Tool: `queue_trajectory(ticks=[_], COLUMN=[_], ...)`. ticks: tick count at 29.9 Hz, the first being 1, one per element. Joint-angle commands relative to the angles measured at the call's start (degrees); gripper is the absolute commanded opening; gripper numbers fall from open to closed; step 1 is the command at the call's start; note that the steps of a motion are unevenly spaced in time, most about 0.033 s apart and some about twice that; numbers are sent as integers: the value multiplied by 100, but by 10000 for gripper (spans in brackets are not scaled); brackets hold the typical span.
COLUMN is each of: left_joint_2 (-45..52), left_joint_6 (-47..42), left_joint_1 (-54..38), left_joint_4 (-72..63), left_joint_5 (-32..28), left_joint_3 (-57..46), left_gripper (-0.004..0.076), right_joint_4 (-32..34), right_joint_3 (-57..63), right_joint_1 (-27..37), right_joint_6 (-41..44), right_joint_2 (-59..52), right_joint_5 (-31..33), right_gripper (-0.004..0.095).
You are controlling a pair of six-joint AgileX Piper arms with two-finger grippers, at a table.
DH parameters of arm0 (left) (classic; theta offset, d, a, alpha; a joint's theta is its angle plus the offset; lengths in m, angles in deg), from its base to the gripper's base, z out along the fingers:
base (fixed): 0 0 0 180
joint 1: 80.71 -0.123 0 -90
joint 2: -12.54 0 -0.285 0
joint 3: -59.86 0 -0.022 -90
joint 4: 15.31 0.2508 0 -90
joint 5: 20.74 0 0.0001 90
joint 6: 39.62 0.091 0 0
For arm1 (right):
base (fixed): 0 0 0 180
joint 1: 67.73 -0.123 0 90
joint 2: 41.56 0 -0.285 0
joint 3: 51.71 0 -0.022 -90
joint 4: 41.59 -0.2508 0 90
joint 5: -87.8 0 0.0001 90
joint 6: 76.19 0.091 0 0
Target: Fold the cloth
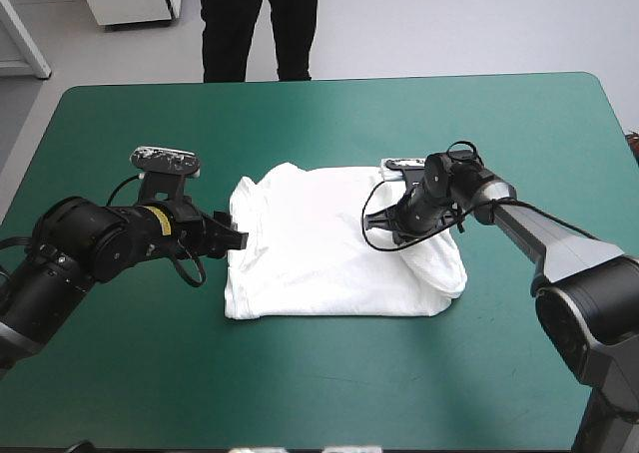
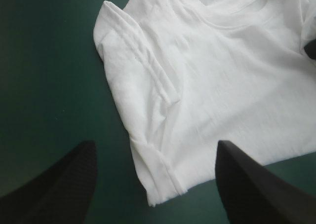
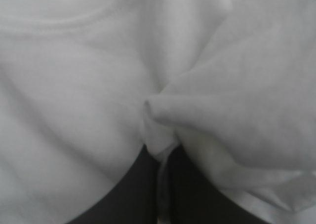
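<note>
T-shirt [image 1: 329, 258] fold tight over right tool [image 3: 160, 152], tips hidden

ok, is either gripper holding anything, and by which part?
Right gripper pinches the white short-sleeved T-shirt by a bunched fold at its right side; left gripper open, holding nothing.

The T-shirt [image 1: 319, 248] is plain white, the cover [image 1: 300, 373] teal-green.
</note>
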Motion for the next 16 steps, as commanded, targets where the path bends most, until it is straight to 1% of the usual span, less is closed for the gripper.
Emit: queue_trajectory(ticks=[1, 2, 6, 8, 9, 11, 16], left_joint_2=[114, 114, 114, 114, 114, 114, 114], left_joint_6=[-10, -10, -10, -10, -10, -10, -10], left_joint_1=[42, 42, 42, 42, 42, 42, 42], left_joint_4=[-5, -5, -5, -5, -5, -5, -5], left_joint_5=[-273, -273, -273, -273, -260, -236, -119], left_joint_3=[190, 190, 190, 190, 190, 190, 190], left_gripper=[490, 490, 489, 490, 490, 490, 489], right_joint_4=[-366, -465, -564, -564, -564, -396, 347], right_joint_3=[-210, -266, -561, -704, -744, -772, -772], right_joint_1=[-11, -11, -11, -11, -11, -11, -11], right_joint_6=[-444, -588, -696, -696, -686, -511, -192], right_joint_2=[-245, -245, -266, -313, -380, -556, -1190], right_joint_5=[119, 193, 807, 1063, 1119, 1146, 1498], right_gripper=[123, 173, 454, 536, 555, 550, 536])
